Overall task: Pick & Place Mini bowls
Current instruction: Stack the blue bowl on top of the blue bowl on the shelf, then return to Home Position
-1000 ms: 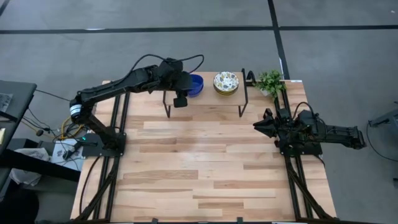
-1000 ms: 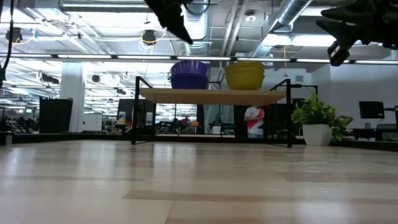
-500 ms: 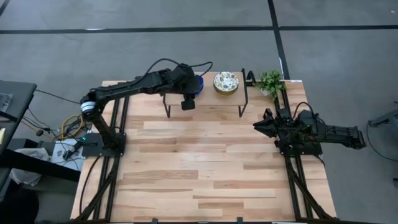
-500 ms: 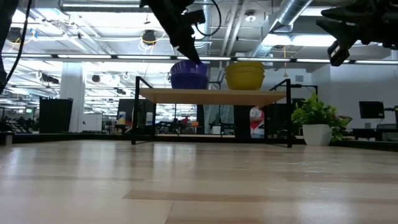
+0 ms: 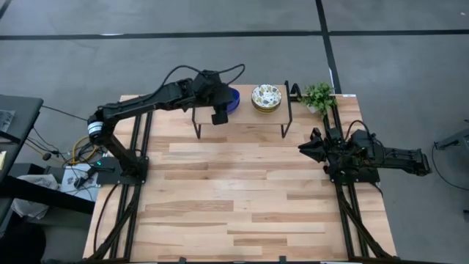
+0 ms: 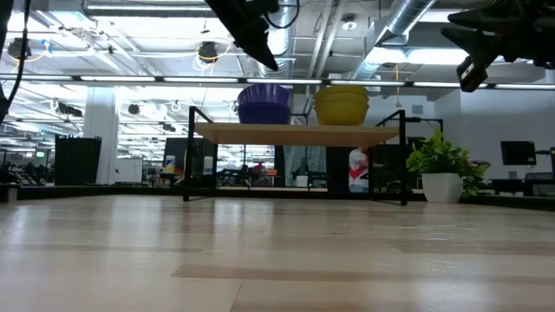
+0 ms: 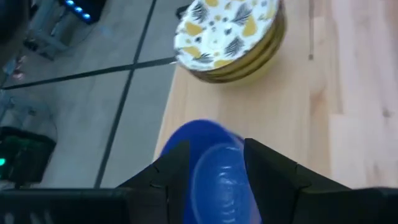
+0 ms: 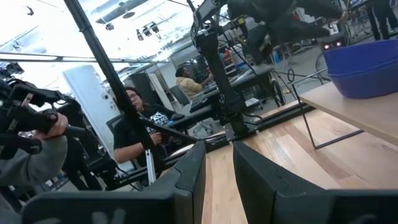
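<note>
High view: left gripper [image 5: 222, 105] above blue bowls [image 5: 231, 100].

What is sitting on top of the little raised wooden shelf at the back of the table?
On the shelf sit a blue bowl stack and a patterned bowl stack. The left gripper hovers over the blue one, partly covering it from above.

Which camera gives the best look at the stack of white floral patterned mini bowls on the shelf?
The left wrist view: the stack of white floral patterned mini bowls shows its pattern and stacked rims. The high view shows it small from above; the low view shows only yellow sides; the right wrist view misses it.
</note>
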